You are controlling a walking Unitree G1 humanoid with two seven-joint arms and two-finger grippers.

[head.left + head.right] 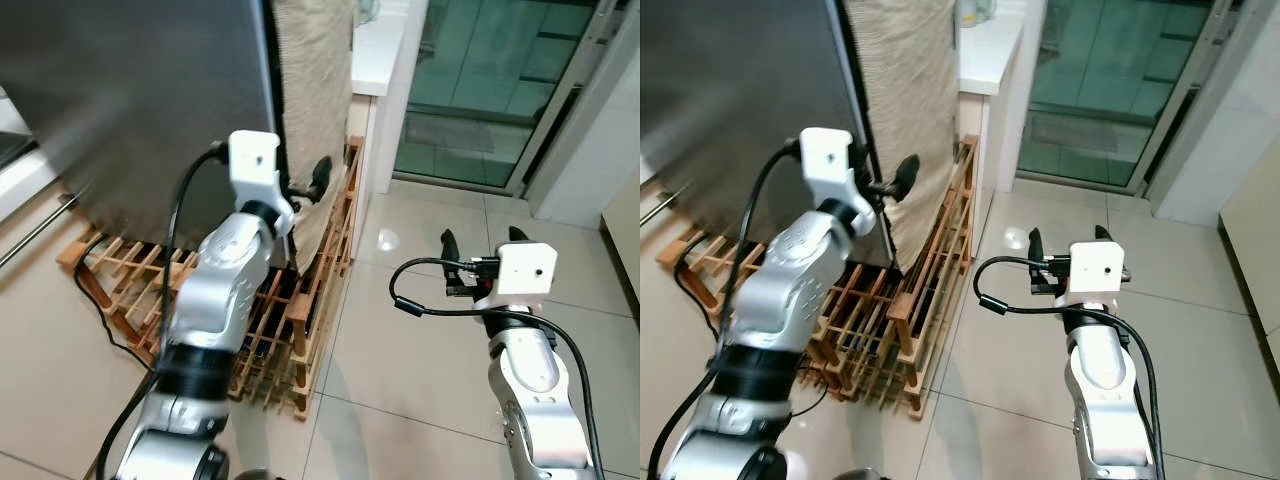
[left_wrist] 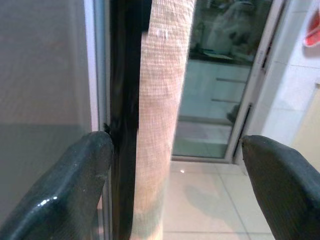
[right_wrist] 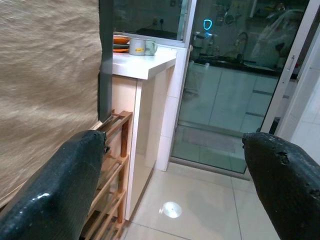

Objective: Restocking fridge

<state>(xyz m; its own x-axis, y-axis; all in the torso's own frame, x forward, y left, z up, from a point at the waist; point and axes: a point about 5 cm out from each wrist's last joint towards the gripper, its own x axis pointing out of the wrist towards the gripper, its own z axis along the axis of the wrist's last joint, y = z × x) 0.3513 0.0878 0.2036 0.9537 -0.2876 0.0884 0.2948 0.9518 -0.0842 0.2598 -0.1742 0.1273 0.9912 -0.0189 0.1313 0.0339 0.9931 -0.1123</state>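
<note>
The big grey fridge (image 1: pixel 140 100) stands ahead and to the left of the robot, and its door is shut. The door's edge (image 2: pixel 97 90) runs straight up and down, like a tall line. Just past that edge there is a dark gap (image 2: pixel 122 125), and then a tan woven cloth (image 1: pixel 315 90) hangs down the fridge's side.

The left gripper (image 1: pixel 308 188) is up high and right at that edge. Its two black fingers are spread apart and hold nothing. In the left wrist view, one finger (image 2: pixel 75 185) sits by the grey door, touching or almost touching the edge. The other finger (image 2: pixel 285 185) is out on the far side of the cloth. So the door edge and the gap lie between the two fingers, very near the first one.

The right gripper (image 1: pixel 485 245) is lower and off to the right, over the shiny floor tiles (image 1: pixel 420 330). Its fingers are wide apart too, with nothing in them. It points toward the white counter (image 3: pixel 142 62) and the glass door (image 1: pixel 480 80), well apart from the fridge.

The left arm is much nearer, so I think it is the one to pull the door open. It would need to hook a finger into that gap along the tall edge. A wooden rack (image 1: pixel 290 320) lies on the floor by the fridge's foot
</note>
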